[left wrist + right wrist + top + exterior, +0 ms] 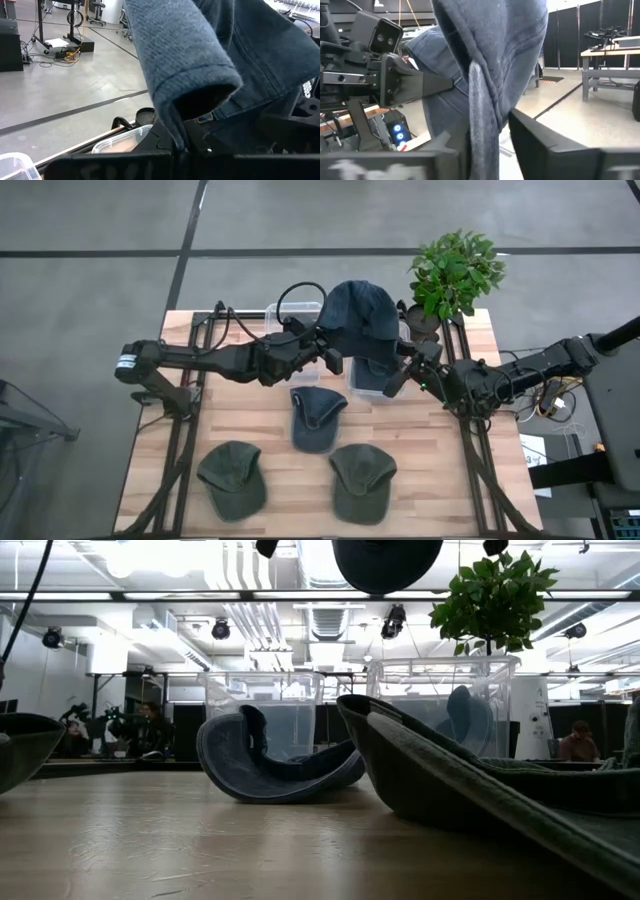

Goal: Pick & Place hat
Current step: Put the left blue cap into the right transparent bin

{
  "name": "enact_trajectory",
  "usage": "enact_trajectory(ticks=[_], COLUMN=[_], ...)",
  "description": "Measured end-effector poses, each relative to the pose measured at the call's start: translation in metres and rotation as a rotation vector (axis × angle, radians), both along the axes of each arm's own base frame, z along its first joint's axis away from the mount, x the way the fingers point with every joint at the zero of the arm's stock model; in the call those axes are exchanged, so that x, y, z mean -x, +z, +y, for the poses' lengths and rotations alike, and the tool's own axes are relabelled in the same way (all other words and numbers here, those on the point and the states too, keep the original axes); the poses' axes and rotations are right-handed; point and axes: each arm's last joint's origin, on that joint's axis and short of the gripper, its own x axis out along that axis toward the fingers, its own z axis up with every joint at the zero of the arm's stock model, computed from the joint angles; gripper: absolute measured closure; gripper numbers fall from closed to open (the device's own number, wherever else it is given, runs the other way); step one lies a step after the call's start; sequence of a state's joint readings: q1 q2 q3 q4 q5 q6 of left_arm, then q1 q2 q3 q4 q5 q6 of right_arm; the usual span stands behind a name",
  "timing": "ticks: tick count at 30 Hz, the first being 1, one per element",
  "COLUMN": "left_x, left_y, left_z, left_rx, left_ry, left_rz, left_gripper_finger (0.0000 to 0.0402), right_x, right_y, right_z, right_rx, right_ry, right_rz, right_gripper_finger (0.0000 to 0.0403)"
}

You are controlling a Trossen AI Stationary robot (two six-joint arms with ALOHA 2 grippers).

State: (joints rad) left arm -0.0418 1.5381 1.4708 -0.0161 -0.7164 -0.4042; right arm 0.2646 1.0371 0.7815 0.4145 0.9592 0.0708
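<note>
Denim cap (358, 315) aloft above bins, crown up, left pincer (328, 357) clamping it, right pincer (397, 375) still closing around it

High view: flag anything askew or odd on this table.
The dark blue denim hat hangs off the table, pinched by the left gripper, with the right gripper still closing around it, above the clear plastic bins. A second blue hat lies crumpled on the wooden table; two green caps sit flat.

Bright ceiling strip lights (130, 595) glare in the low view; near hat brim (470, 790) blurs, shadows soft.
</note>
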Motion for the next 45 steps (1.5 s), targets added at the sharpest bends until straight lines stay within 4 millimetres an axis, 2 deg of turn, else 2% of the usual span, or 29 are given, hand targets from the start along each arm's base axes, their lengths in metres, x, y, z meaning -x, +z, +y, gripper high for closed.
enact_trajectory(ticks=[5, 6, 10, 16, 24, 28, 35, 39, 45], left_x=[0.000, 0.000, 0.000, 0.000, 0.000, 0.000, 0.002, 0.012, 0.041], left_y=[0.000, 0.000, -0.001, -0.002, -0.002, -0.002, -0.004, -0.001, 0.014], left_z=[-0.001, -0.001, -0.001, -0.001, -0.001, -0.001, 0.000, 0.000, 0.003], left_rx=[0.001, 0.001, 0.001, -0.003, -0.007, -0.007, -0.019, -0.118, -0.187], left_ry=[-0.014, -0.017, -0.019, -0.030, -0.031, -0.030, -0.029, -0.039, 0.005], left_rz=[0.004, 0.004, 0.008, 0.027, 0.035, 0.035, 0.074, 0.190, 0.288], left_gripper_finger=[0.0397, 0.0397, 0.0394, 0.0364, 0.0344, 0.0310, 0.0227, 0.0204, 0.0200], right_x=[0.000, 0.001, 0.001, 0.001, 0.000, 0.000, 0.001, 0.003, 0.009], right_y=[0.000, 0.000, 0.000, 0.000, -0.001, -0.001, -0.002, -0.004, -0.007], right_z=[0.000, 0.000, 0.000, 0.000, 0.000, 0.000, -0.001, -0.002, -0.004], right_rx=[0.008, 0.011, 0.011, 0.000, -0.026, -0.029, -0.037, -0.064, -0.148], right_ry=[-0.011, -0.013, -0.016, -0.011, -0.006, -0.005, -0.034, -0.060, -0.082], right_rz=[0.008, 0.010, 0.011, 0.005, -0.009, -0.012, -0.009, -0.003, -0.027], right_gripper_finger=[0.0379, 0.0384, 0.0388, 0.0390, 0.0391, 0.0391, 0.0392, 0.0392, 0.0392])
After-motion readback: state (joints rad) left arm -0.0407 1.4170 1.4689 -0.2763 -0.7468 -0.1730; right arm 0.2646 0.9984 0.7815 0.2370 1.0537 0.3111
